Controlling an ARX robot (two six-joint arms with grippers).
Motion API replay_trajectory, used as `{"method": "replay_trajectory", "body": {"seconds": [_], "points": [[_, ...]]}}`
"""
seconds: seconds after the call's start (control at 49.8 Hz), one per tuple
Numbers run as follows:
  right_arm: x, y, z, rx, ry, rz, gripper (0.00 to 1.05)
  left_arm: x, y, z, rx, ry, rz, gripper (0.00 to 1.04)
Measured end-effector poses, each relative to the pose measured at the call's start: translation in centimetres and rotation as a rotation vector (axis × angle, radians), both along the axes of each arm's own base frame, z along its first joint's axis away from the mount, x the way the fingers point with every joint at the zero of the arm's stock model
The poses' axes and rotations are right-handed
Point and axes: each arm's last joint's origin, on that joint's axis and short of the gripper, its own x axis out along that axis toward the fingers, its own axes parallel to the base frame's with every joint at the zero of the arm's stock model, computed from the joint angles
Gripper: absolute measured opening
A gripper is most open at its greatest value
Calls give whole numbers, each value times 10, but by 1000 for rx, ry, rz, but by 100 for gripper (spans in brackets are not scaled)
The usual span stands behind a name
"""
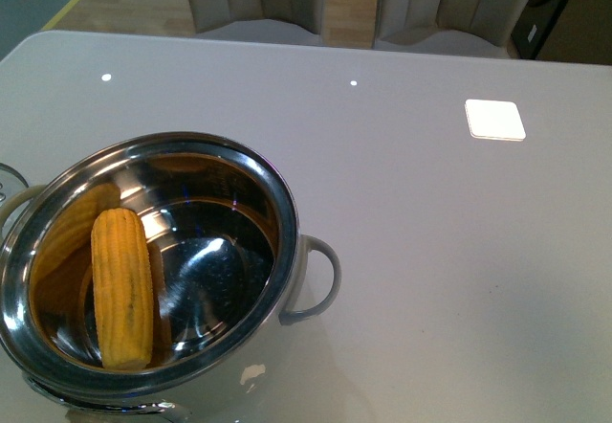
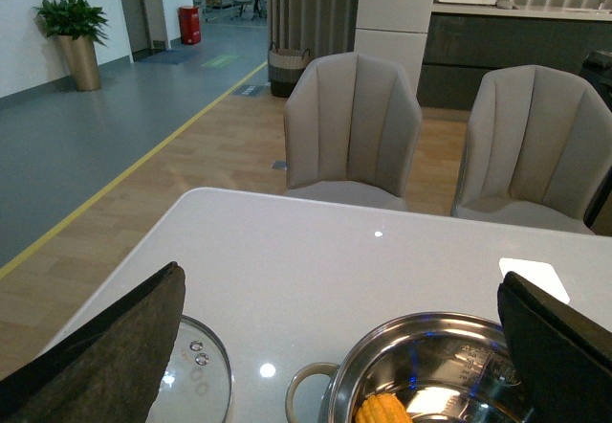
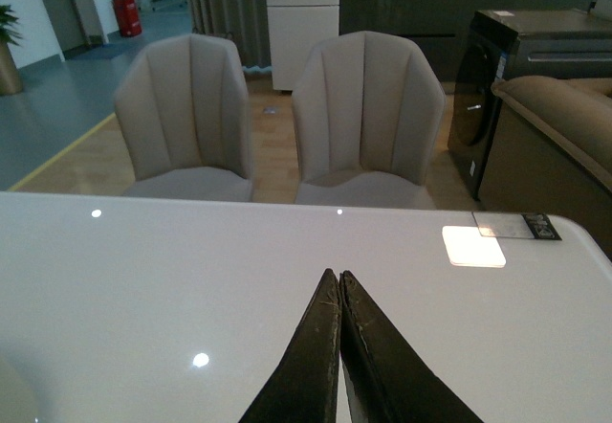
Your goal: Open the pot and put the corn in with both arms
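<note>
Left fingers (image 2: 96, 356) spread wide, nothing between them; right fingers (image 3: 337, 346) pressed together, holding nothing, over bare surface (image 1: 430, 251). Neither arm shows in the front view.

Pot (image 1: 277, 203) sits open at the near left of the surface, loop handles out to the sides. Judged heavy, rigid; polished rim likely slick, so the handles are the place to take hold. Glass lid (image 2: 206, 375) lies flat on the surface just beside the pot, on its left.

Corn (image 1: 121, 287) lies inside the pot, against the left wall, lengthwise. Judged light, firm, kernels giving some grip; grasp across the middle. Task appears done.
</note>
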Motion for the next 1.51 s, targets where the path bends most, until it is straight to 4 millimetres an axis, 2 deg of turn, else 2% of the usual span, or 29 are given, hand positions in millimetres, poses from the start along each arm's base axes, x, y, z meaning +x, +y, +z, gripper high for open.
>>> {"method": "replay_trajectory", "body": {"seconds": [0.562,0.703,1.325,1.345,1.446,1.486,1.506], "points": [[-10,0,0,0,0,0,2,0,0,0,0,0,0,98],[-20,0,-3,-1,7,1,2,0,0,0,0,0,0,98],[-21,0,-3,-1,5,0,2,0,0,0,0,0,0,98],[-21,0,-3,-2,5,0,3,0,0,0,0,0,0,98],[-21,0,-3,-2,5,0,25,0,0,0,0,0,0,98],[-21,0,-3,-2,5,0,30,0,0,0,0,0,0,98],[-21,0,-3,-2,5,0,36,0,0,0,0,0,0,98]]}}
